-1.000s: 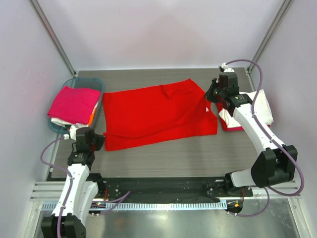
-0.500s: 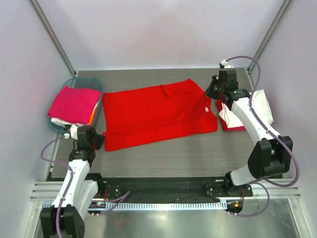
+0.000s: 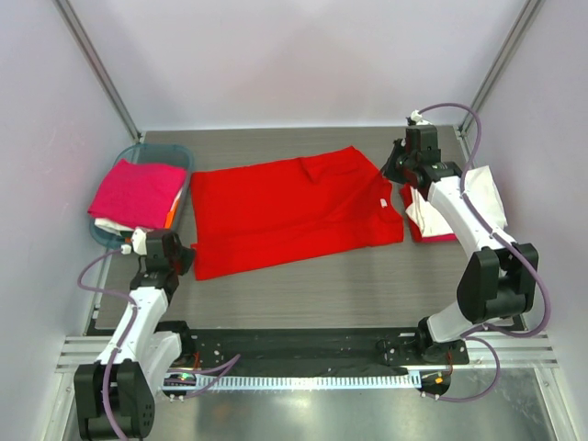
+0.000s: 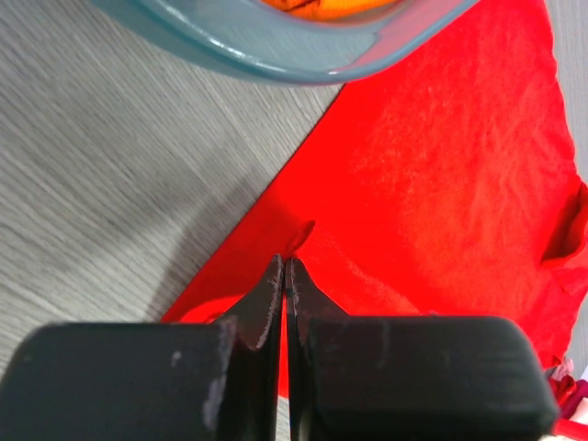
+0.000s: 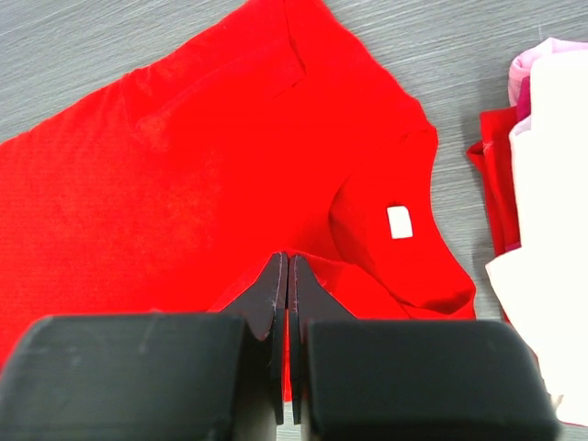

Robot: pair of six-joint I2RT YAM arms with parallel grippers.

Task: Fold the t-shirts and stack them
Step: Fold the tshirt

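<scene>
Now the red shirt [image 3: 294,213] lies spread on the desk [image 3: 367,285]. The left end effector [image 4: 286,268] is pressed together at its near-left corner, the right end effector [image 5: 288,262] likewise by the collar; neither clearly pinches cloth.

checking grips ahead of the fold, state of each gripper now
left gripper: shut over the red t-shirt, hold unclear
right gripper: shut over it too, hold unclear
</scene>
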